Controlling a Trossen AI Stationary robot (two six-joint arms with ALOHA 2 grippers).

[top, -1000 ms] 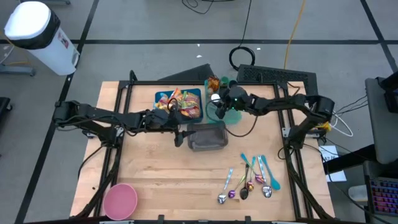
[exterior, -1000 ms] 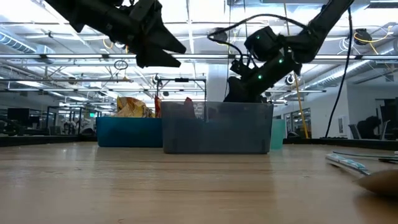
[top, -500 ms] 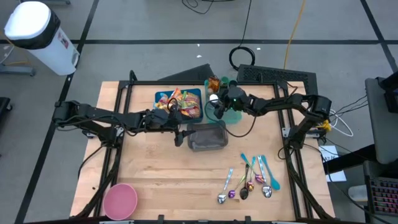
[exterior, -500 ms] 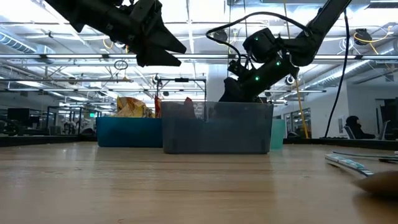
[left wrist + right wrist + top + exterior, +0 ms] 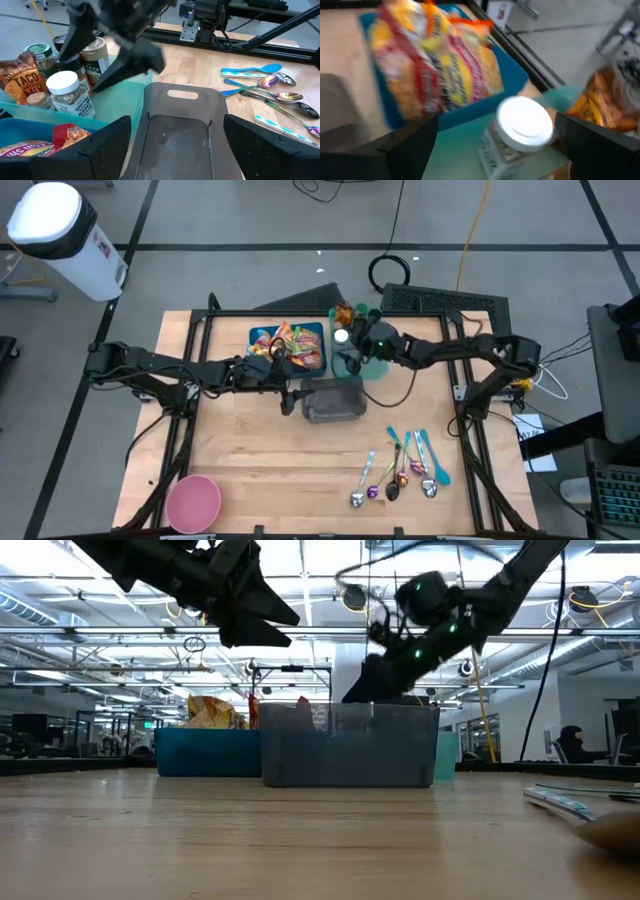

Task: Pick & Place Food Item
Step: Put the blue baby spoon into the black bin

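The fingers of the right gripper (image 5: 347, 358) stand wide apart with nothing between them, above the teal tray (image 5: 378, 367) at the far middle of the surface (image 5: 250, 460). Just under these fingers, in the right wrist view, a jar with a white lid (image 5: 524, 123) stands upright in the teal tray, free of any grip. More jars and an orange packet (image 5: 26, 79) stand beside it in the same tray.

The fingers of the left gripper (image 5: 290, 393) are also spread and hold nothing. They hang over the left end of the grey bin (image 5: 333, 399), which sits in the middle of the surface, just near of the teal tray.

The blue bin (image 5: 289, 346) with colourful snack bags (image 5: 440, 70) is to the left of the teal tray, touching it or almost so.

A row of spoons (image 5: 400, 470) lies on the near right part of the surface, and a pink bowl (image 5: 192, 503) is at the near left corner.
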